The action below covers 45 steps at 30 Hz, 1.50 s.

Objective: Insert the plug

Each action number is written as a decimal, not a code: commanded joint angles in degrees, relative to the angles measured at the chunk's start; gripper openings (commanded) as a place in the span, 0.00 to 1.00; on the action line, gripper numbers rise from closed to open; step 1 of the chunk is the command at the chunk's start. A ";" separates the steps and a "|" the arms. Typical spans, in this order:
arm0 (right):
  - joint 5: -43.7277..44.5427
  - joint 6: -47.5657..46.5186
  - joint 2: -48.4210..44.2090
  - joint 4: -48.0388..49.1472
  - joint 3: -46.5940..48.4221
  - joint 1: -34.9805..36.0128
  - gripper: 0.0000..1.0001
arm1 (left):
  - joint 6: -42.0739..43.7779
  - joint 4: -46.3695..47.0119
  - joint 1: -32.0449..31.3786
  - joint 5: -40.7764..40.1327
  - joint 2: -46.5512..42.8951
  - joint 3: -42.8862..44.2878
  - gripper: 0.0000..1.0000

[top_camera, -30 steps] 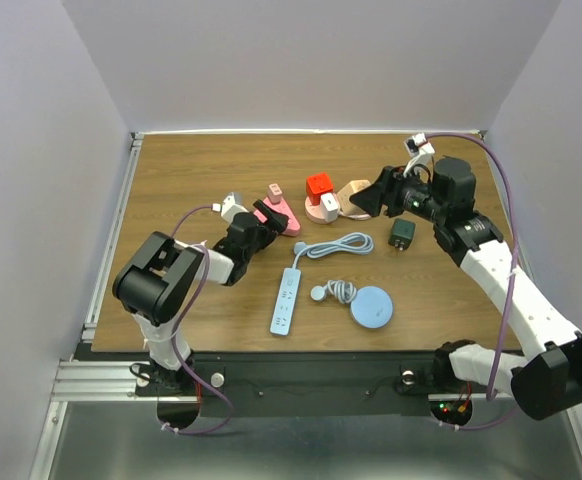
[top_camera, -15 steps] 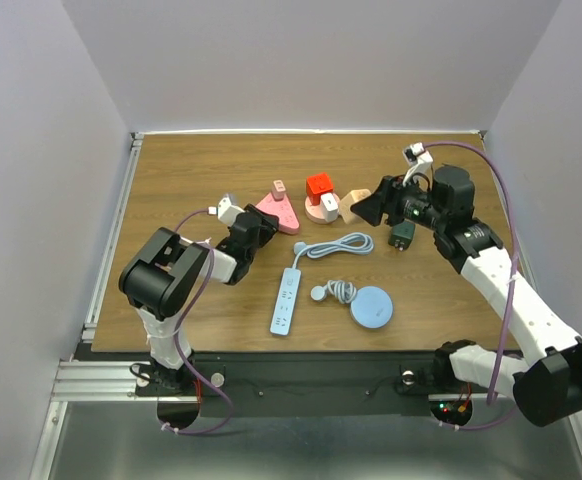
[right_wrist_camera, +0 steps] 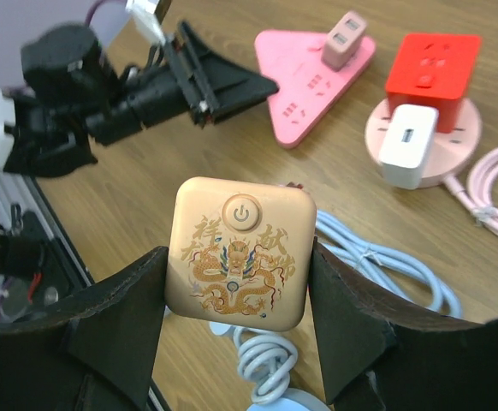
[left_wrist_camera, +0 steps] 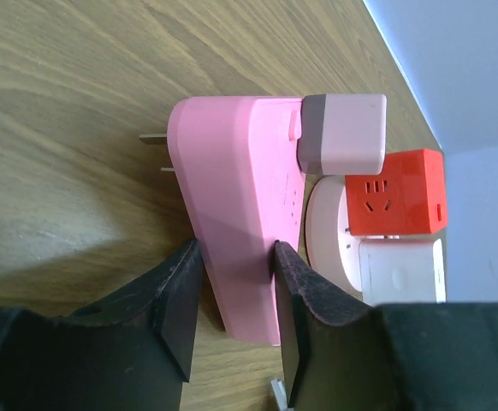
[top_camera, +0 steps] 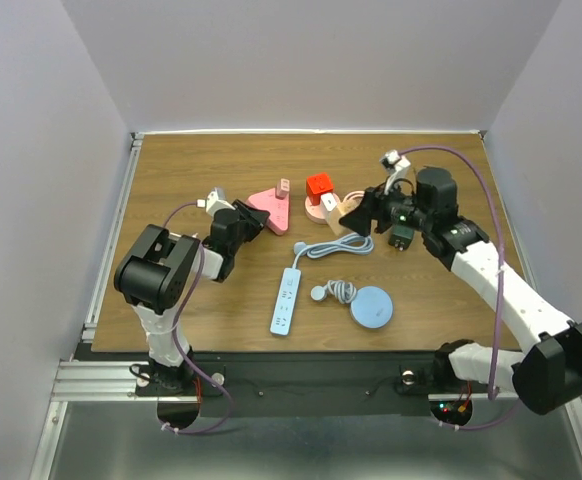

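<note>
A pink triangular power strip [top_camera: 271, 208] lies on the wooden table with a small pink-grey charger [left_wrist_camera: 341, 133] plugged into it. My left gripper [top_camera: 246, 217] is shut on the strip's near corner, one finger against each side [left_wrist_camera: 236, 257]. My right gripper [top_camera: 356, 215] is shut on a beige square plug [right_wrist_camera: 240, 253] with a power button and a gold dragon print, and holds it above the table right of the pink strip [right_wrist_camera: 313, 73]. The plug's prongs are hidden.
A red cube socket [top_camera: 319, 185] and a white charger [right_wrist_camera: 407, 145] sit on a round pink base [left_wrist_camera: 328, 231]. A pale blue cable [top_camera: 336, 245], a white power strip [top_camera: 288, 300], a blue round reel [top_camera: 373, 306] and a dark green adapter [top_camera: 402, 238] lie nearer.
My left gripper has shut on the pink strip's corner, and the strip has shifted left. My right arm has carried the beige plug slightly toward the table's near edge.
</note>
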 commanded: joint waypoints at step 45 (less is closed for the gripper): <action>4.54 -17.54 33.91 31.21 7.93 14.83 0.00 | 28.22 -33.42 7.38 33.19 5.53 15.89 0.00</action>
